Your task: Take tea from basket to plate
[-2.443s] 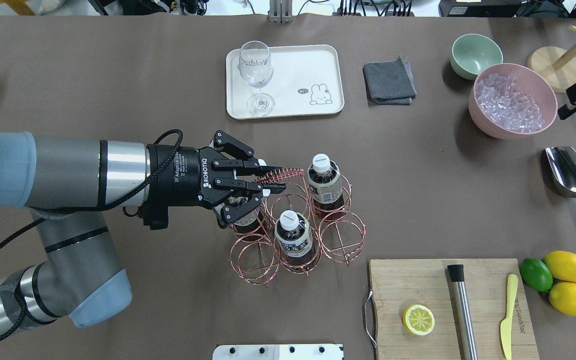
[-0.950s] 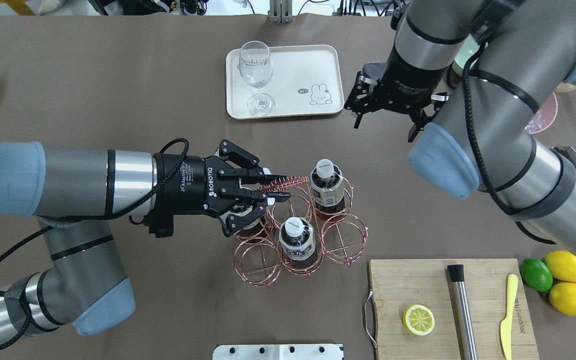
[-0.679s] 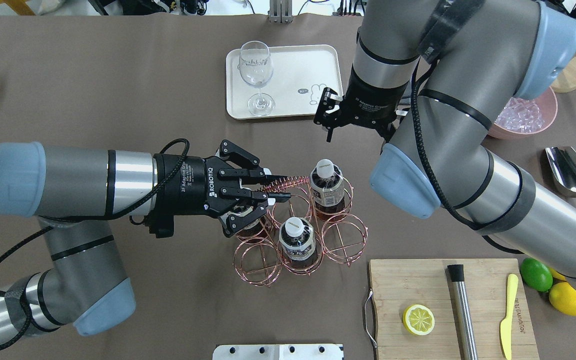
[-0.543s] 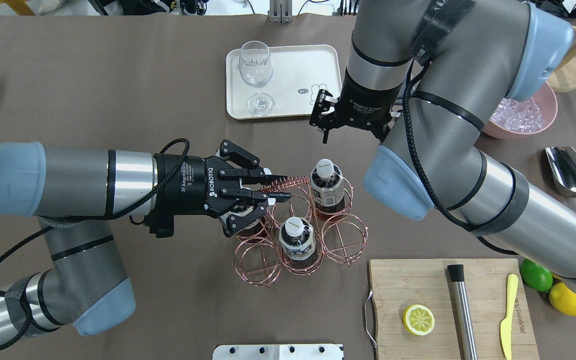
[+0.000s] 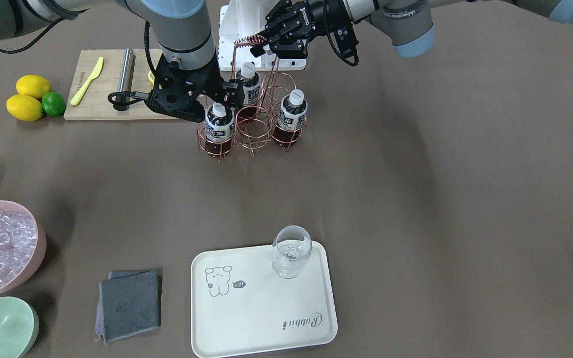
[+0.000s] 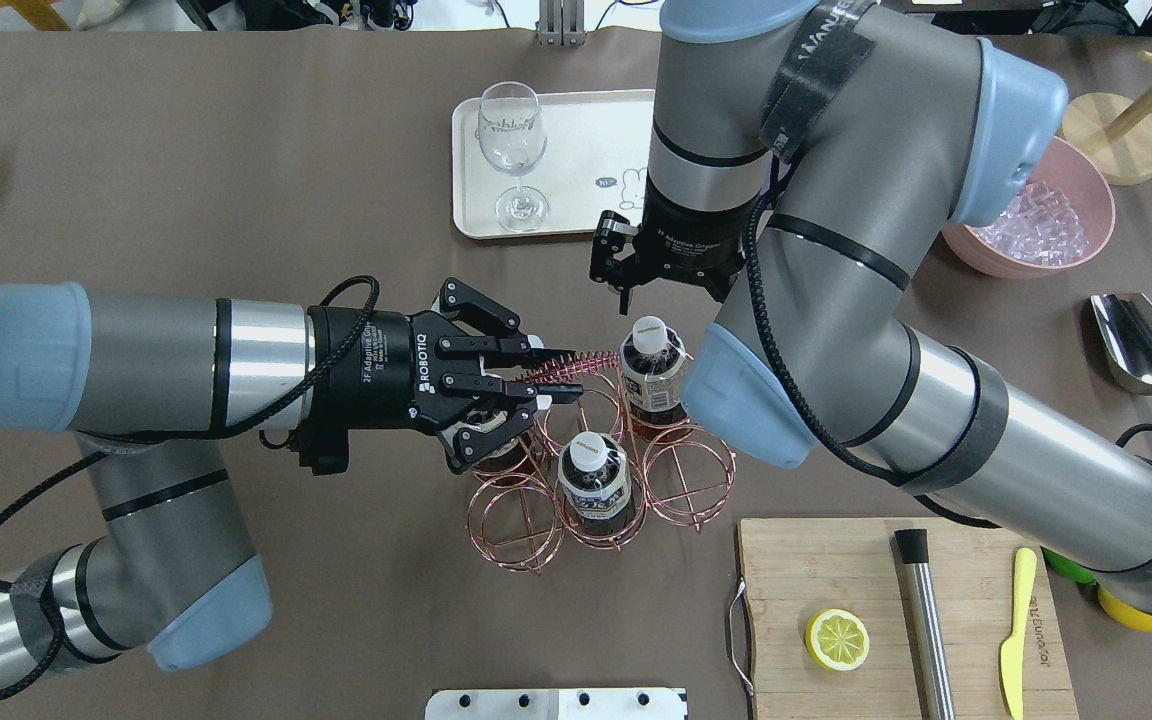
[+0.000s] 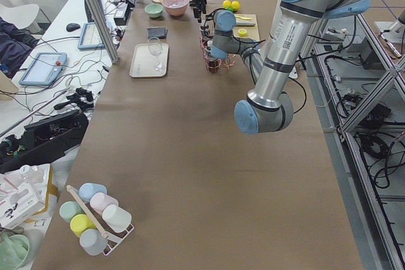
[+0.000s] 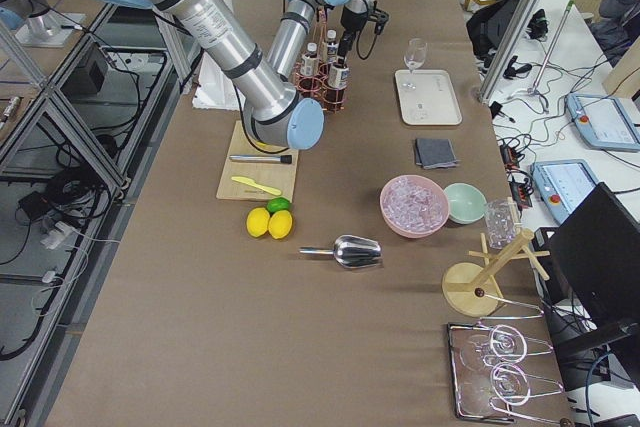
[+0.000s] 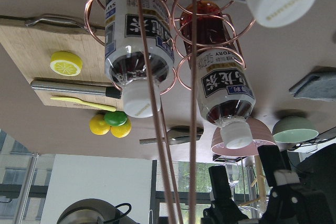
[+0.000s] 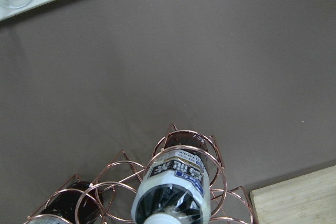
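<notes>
left gripper point(image 6: 554, 376) is clamped narrow on the handle point(image 6: 588, 359) of the basket point(image 6: 468, 520). three teas stand upright in its rings. the tea point(image 6: 650, 368) in the 1 o'clock ring has the right gripper point(image 6: 654, 292) just at its 12 o'clock, above the cap, not touching, jaws seemingly wide. the plate point(image 6: 586, 140) lies at the basket's 12 o'clock, well apart, with a glass point(image 6: 511, 140) on it.
</notes>
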